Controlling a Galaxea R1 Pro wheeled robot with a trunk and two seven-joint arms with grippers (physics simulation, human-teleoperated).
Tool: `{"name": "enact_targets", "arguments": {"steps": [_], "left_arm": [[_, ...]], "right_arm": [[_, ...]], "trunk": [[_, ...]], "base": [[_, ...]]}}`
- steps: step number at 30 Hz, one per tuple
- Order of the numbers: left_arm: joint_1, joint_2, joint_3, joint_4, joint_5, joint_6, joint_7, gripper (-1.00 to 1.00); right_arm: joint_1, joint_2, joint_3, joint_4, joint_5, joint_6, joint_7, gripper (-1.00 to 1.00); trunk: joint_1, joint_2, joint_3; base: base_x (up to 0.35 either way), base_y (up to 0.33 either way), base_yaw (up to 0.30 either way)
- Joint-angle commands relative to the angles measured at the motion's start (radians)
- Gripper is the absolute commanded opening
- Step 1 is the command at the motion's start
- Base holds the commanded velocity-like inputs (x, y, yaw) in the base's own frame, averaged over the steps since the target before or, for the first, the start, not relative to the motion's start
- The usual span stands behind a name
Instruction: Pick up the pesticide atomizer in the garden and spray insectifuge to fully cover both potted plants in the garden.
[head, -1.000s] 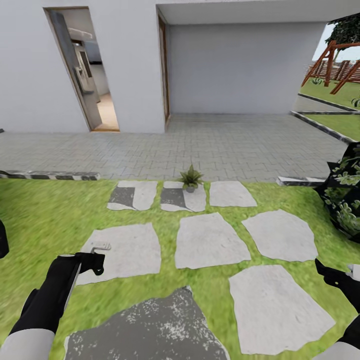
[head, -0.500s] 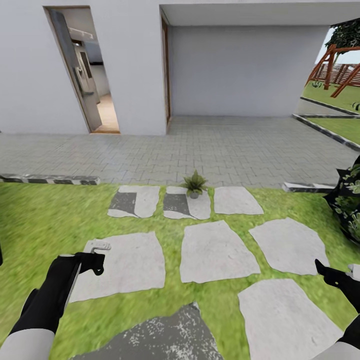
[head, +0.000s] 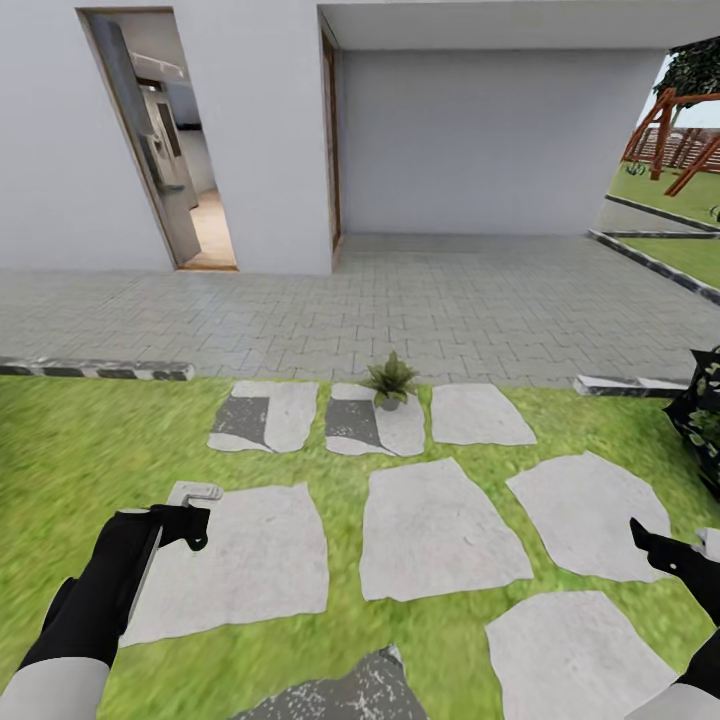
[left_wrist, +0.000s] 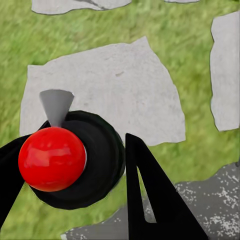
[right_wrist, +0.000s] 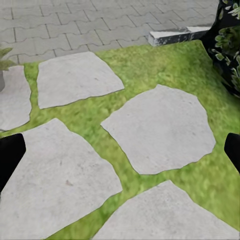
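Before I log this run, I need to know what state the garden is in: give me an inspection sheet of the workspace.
Surface: green lawn with grey stepping stones, grey paving beyond.
Job's things: pesticide atomizer in the left gripper, its pale trigger head pointing forward; one potted plant upright on a stone at the paving's edge.
Clutter: nothing seen.
Grippers: left gripper shut on the atomizer, whose red collar shows in the wrist view; right gripper holds nothing, fingers apart in its wrist view.
Cables: nothing seen.
Surroundings: white house wall with an open doorway, dark bush at right, wooden frame far right.
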Motion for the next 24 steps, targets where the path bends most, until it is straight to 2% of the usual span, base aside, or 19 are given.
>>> {"name": "enact_targets", "arguments": {"steps": [1, 24], "left_arm": [[-0.001, -0.001, 0.001, -0.001, -0.011, 0.003, -0.010, -1.00], [-0.001, -0.001, 0.001, -0.001, -0.011, 0.003, -0.010, -1.00]], "right_arm": [[-0.002, 0.001, -0.002, -0.002, 0.004, 0.004, 0.007, 1.00], [-0.002, 0.001, -0.002, -0.001, 0.004, 0.004, 0.007, 1.00]], "trunk": [[0.001, -0.002, -0.002], [0.001, -0.002, -0.002]], "base": [[0.340, 0.000, 0.000], [0.340, 0.000, 0.000]]}}
